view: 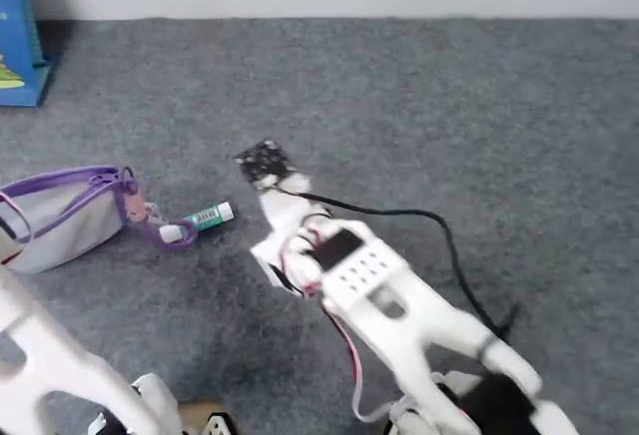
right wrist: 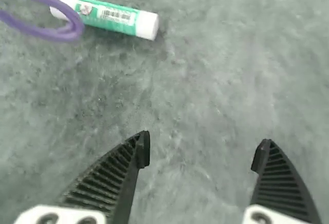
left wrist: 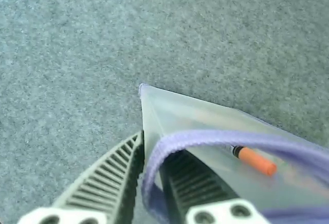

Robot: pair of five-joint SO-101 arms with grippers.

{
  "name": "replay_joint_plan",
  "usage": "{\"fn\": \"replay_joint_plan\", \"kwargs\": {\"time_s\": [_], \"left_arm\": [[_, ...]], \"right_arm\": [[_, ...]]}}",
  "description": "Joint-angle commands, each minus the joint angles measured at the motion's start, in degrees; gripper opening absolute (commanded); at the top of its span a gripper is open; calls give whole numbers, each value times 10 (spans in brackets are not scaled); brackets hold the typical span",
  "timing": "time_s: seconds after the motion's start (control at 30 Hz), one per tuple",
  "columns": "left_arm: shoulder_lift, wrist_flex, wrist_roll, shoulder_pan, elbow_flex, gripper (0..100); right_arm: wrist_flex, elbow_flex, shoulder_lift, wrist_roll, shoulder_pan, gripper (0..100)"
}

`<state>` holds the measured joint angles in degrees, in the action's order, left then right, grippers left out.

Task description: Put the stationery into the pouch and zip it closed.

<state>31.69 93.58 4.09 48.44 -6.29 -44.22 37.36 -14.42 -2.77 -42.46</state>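
Left gripper [left wrist: 156, 146] is pinching the rim of the translucent purple-trimmed pouch [view: 60, 217] at the frame's left edge; right gripper [view: 265, 164] is hanging wide open near centre, the white-and-green glue stick [view: 203, 219] lying between them.

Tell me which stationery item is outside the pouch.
The green-and-white glue stick, lying on the carpet beside the pouch; the orange pen is inside it.
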Motion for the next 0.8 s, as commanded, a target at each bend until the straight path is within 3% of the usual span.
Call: {"fn": "replay_joint_plan", "kwargs": {"time_s": [0.0,0.47,0.77], "left_arm": [[2,-18,-14,4,-3,12],[2,-25,-15,2,-18,12],[2,-25,-15,3,-18,12]], "right_arm": [[13,-105,78,35,-13,317],[16,-338,337,149,-70,317],[13,-471,458,174,-79,317]]}}
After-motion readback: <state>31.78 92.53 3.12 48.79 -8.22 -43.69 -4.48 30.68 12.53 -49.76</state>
